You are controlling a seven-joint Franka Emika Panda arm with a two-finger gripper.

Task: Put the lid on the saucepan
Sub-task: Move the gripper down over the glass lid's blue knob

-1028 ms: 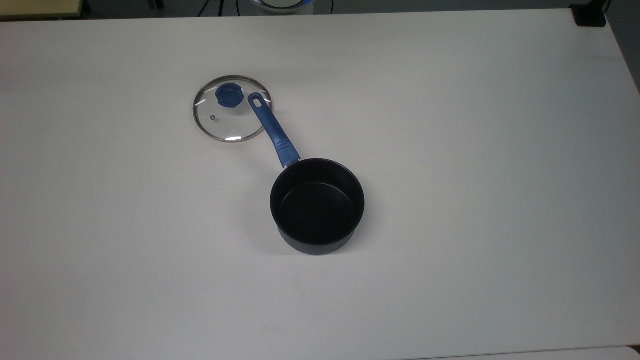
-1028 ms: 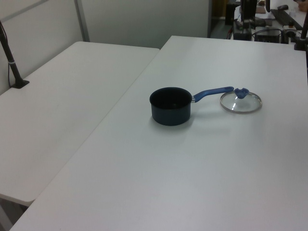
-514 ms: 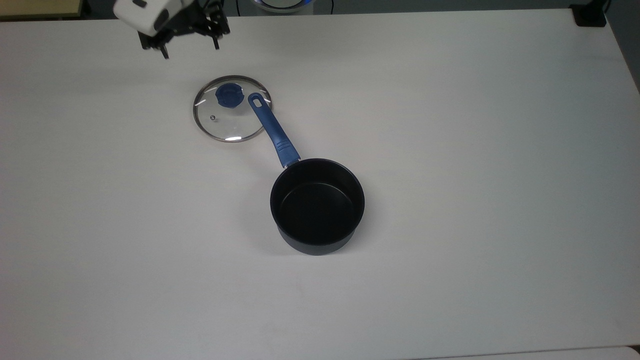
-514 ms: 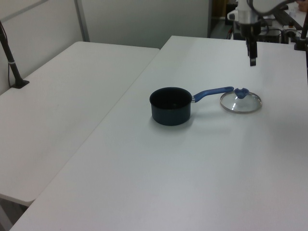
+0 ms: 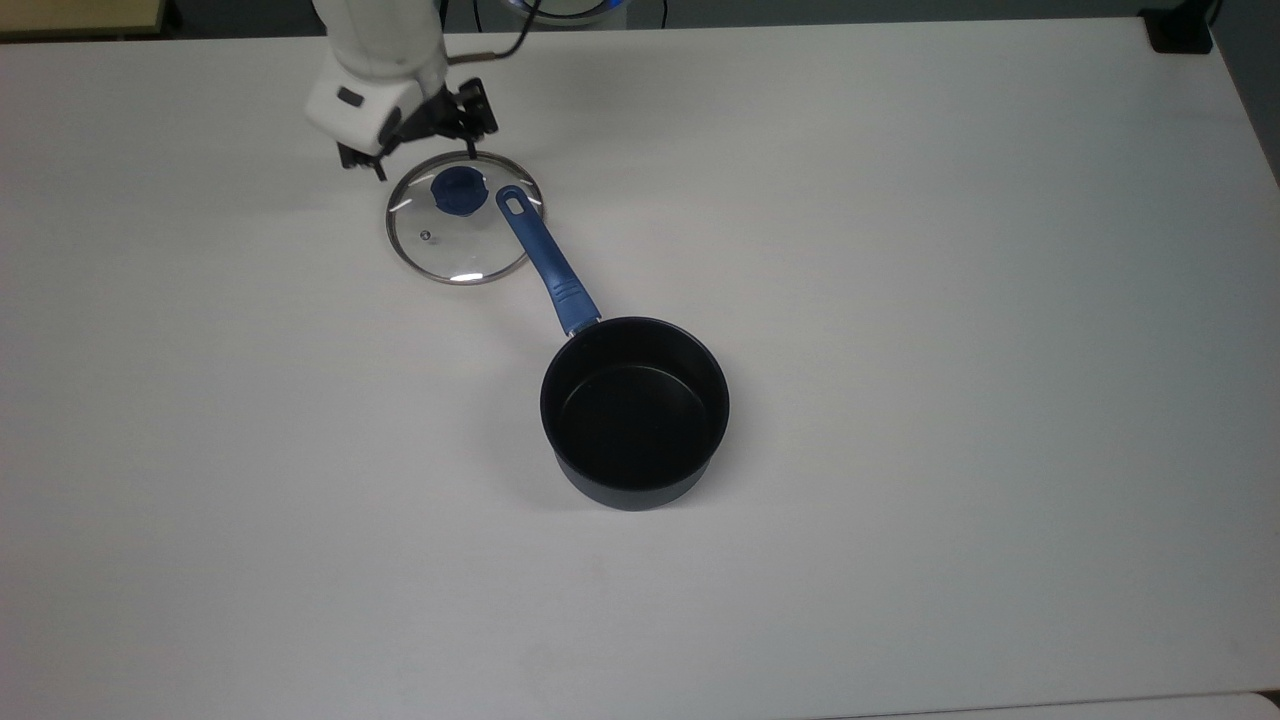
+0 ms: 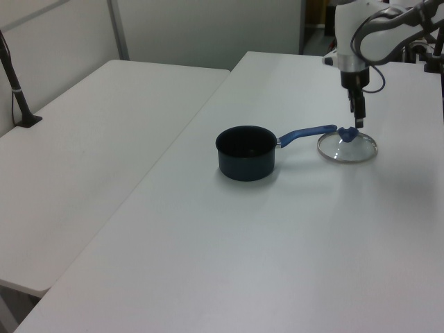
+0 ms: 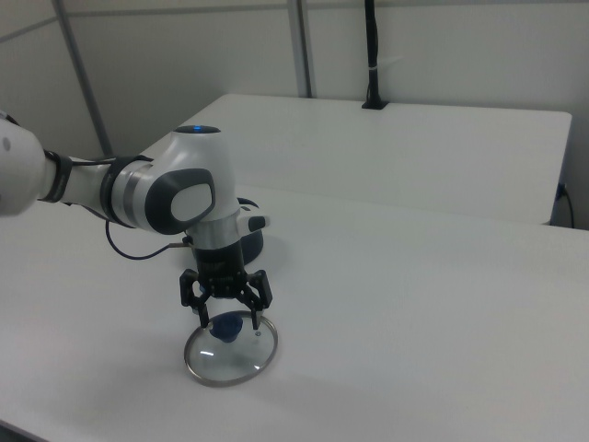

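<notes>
Top view: lid (image 5: 456,230) flat on table (image 5: 900,300), knob (image 5: 459,191) up, at 10 o'clock from saucepan (image 5: 635,412). Saucepan upright, uncovered, near table centre; handle (image 5: 545,258) runs toward 11 o'clock, its tip over lid's rim at 2 o'clock side. End effector (image 5: 425,155) hovers above lid's 12 o'clock edge, fingers spread, holding nothing. Right view: end effector (image 7: 226,314) straddles knob (image 7: 227,327) from above, lid (image 7: 230,354) below.

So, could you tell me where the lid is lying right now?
The lid lies flat on the table in the top view's upper left, under the saucepan handle's tip, with the open gripper above it.
</notes>
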